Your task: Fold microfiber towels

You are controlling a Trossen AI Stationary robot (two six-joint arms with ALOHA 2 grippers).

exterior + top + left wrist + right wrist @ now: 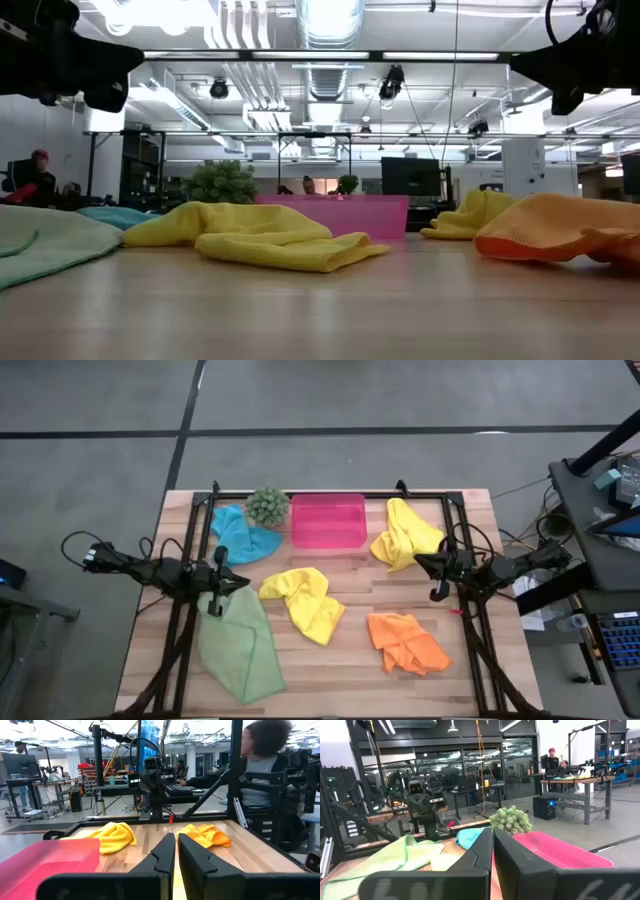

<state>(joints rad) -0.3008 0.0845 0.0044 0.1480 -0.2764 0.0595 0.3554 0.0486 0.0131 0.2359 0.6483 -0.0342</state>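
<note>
Both arms hover at the desk (330,670) edges, left fingers (167,851) and right fingers (485,847) pressed together and empty, seemingly poised to start, while five crumpled microfiber towels (305,603) lie scattered between them, unfolded.

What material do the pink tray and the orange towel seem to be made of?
Pink tray: probably plastic, smooth and slightly translucent, since its walls are stiff and straight and let light through. Orange towel: soft matte cloth, likely microfiber, since it lies crumpled in loose folds without shine.
</note>
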